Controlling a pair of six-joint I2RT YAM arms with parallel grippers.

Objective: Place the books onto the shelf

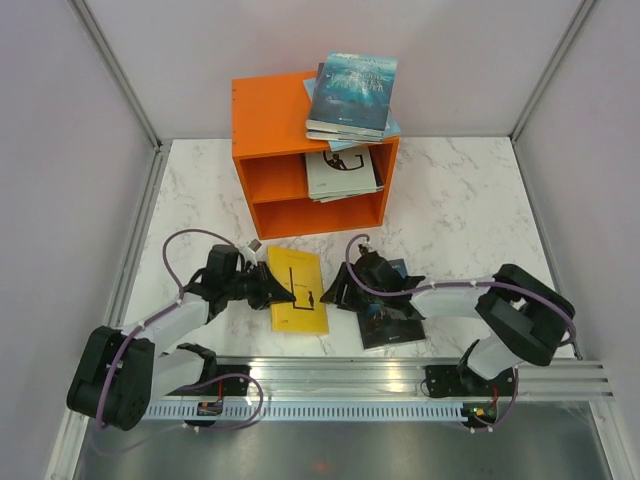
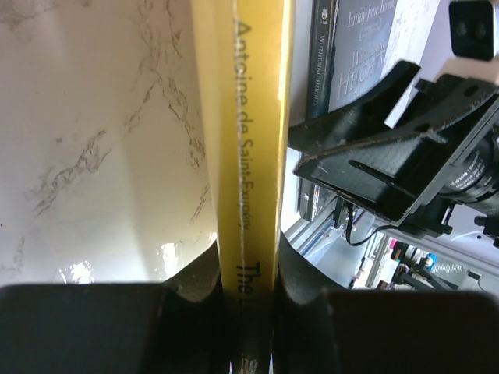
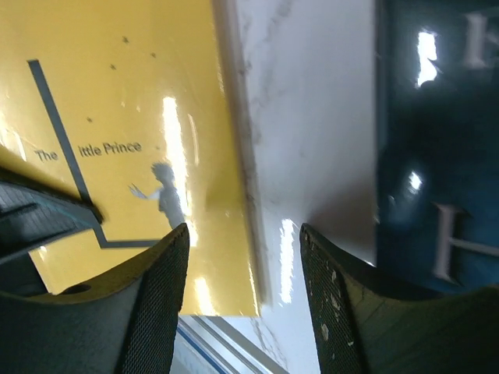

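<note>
Left gripper (image 2: 248, 269) is pinching the yellow book (image 2: 243, 156) across its spine, with the book low over the table (image 1: 460, 210), near the arm bases. Right gripper (image 3: 243, 234) is hanging spread above bare marble, between the yellow book and the dark book (image 1: 398, 328), holding nothing. Risk I'm seeing: thin edge grip, so the paperback could be sagging, pivoting or fanning open on lift, and clipping the right arm alongside. Farther back, the shelf (image 1: 268, 125) is carrying a stack of books (image 1: 350, 95) on top and more books (image 1: 340, 172) in the upper compartment, so a crooked insert could be jamming there.
</note>
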